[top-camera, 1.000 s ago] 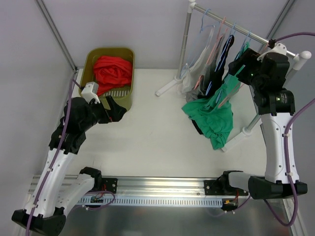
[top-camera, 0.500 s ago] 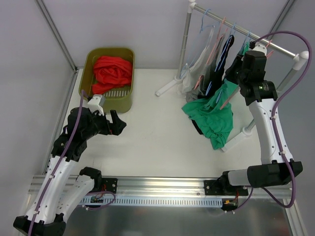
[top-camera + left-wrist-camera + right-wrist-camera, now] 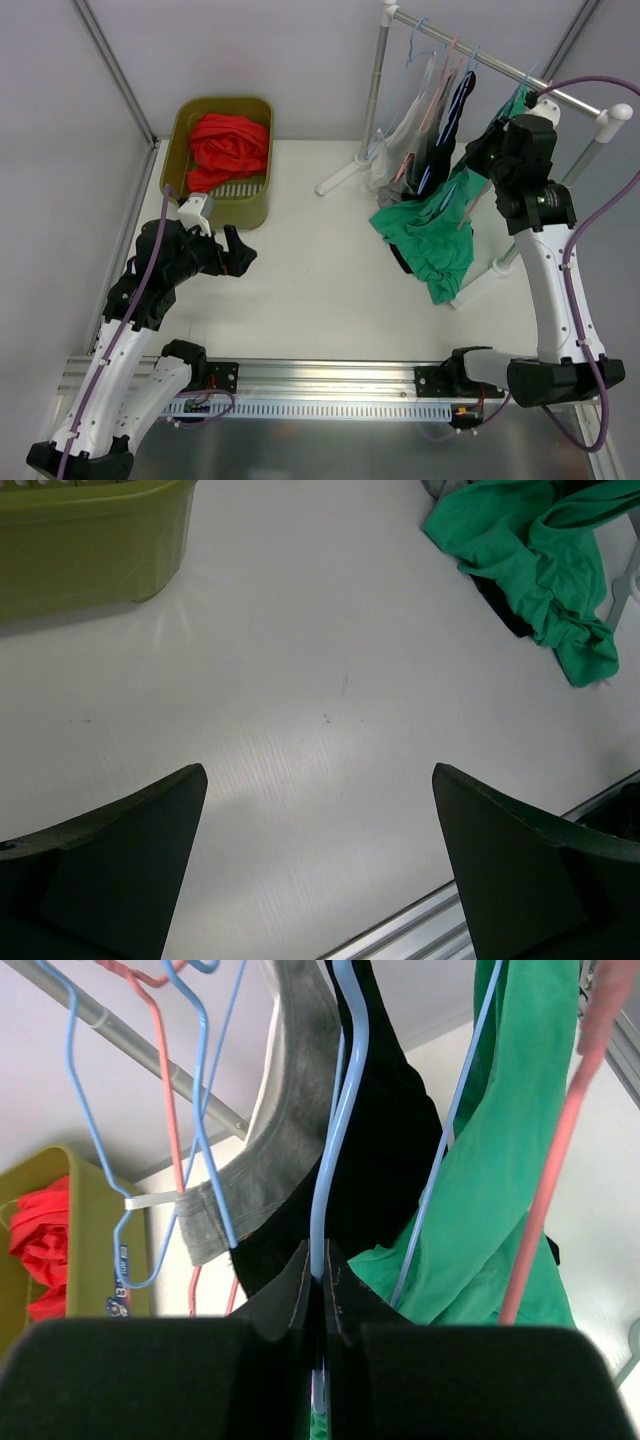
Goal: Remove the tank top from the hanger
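The right gripper (image 3: pixel 318 1280) clamps the blue hanger (image 3: pixel 318 1230)

On the white table (image 3: pixel 320 270) the clothes rack (image 3: pixel 377 80) stands far right, an olive basket (image 3: pixel 222 100) far left. A green garment (image 3: pixel 430 240) droops from the rack. Beside it the black tank top (image 3: pixel 385 1160) hangs on another hanger. The left gripper (image 3: pixel 318 770) is wide open over the table

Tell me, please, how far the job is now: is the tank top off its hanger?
A red garment lies in the basket. In hand: the right tool is shut on the blue hanger. Left: the black tank top seems to hang on another hanger, so pulling it off is not yet done; the left tool is open above the table, holding nothing.
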`<state>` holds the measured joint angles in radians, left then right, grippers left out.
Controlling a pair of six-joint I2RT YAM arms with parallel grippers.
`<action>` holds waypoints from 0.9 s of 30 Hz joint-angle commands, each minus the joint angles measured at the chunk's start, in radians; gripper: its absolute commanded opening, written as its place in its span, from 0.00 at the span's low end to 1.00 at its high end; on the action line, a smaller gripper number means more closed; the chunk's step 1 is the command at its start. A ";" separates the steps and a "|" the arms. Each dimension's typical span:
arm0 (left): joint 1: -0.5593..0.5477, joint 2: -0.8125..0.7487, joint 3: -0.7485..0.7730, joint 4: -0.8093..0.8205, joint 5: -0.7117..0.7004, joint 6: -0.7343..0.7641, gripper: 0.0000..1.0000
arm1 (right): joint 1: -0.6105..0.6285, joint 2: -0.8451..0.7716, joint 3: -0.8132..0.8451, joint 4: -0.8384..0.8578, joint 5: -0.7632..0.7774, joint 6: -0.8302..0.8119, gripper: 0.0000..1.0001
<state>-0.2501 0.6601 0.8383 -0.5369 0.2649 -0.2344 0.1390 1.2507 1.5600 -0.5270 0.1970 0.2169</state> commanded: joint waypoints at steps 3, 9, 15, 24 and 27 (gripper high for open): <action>-0.015 -0.020 -0.001 0.017 0.019 0.018 0.99 | 0.002 -0.073 0.029 0.082 -0.028 0.022 0.00; -0.017 -0.040 0.005 0.006 -0.055 0.024 0.99 | 0.002 -0.155 -0.028 0.079 -0.132 0.018 0.00; -0.017 -0.057 0.008 0.006 -0.067 0.026 0.99 | 0.002 -0.278 -0.122 0.073 -0.246 0.038 0.00; -0.015 -0.060 0.067 -0.003 -0.033 0.017 0.99 | 0.002 -0.467 -0.215 0.000 -0.462 0.042 0.00; -0.017 -0.053 0.128 -0.003 0.058 -0.006 0.99 | 0.002 -0.546 -0.244 -0.059 -0.568 0.018 0.00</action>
<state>-0.2615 0.6071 0.8776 -0.5529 0.2317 -0.2276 0.1390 0.7769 1.3266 -0.5720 -0.2214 0.2527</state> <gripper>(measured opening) 0.986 0.036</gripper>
